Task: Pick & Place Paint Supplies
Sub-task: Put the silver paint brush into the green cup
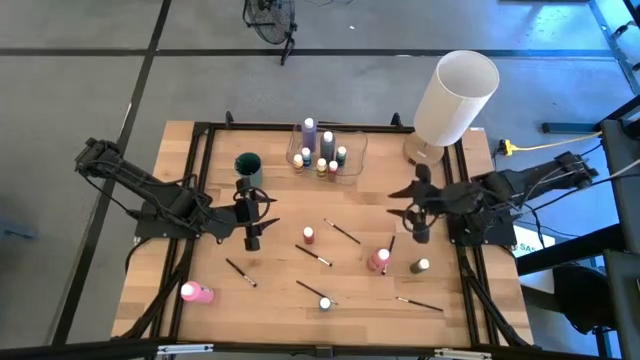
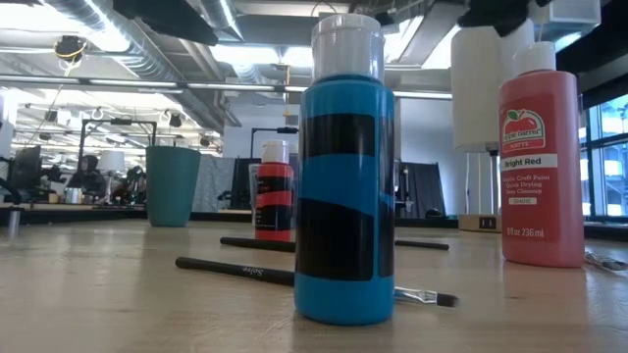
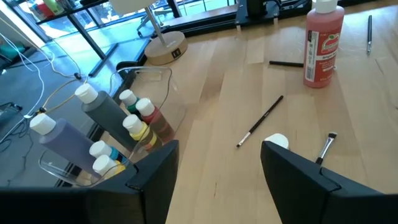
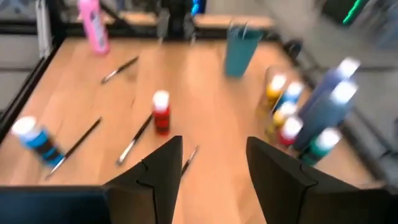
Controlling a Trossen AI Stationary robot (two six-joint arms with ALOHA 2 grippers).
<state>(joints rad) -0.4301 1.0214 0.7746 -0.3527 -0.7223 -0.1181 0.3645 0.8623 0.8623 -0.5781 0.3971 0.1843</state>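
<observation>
Several paint bottles stand upright in a clear container (image 1: 325,150) at the far middle of the table. Loose on the wood stand a small red bottle (image 1: 308,235), a bright red bottle (image 1: 378,260), a green bottle (image 1: 420,266) and a blue bottle (image 1: 325,303). A pink bottle (image 1: 195,292) stands upright near the left front. Thin dark paintbrushes (image 1: 342,232) lie flat among them. My left gripper (image 1: 258,213) hangs open above the table, left of the small red bottle. My right gripper (image 1: 408,207) hangs open above the right half, nothing between its fingers.
A teal cup (image 1: 248,165) stands left of the container. A large white cylinder (image 1: 455,95) on a round base rises at the far right corner. A black frame (image 1: 200,140) runs round the table. Bare wood lies between the two grippers.
</observation>
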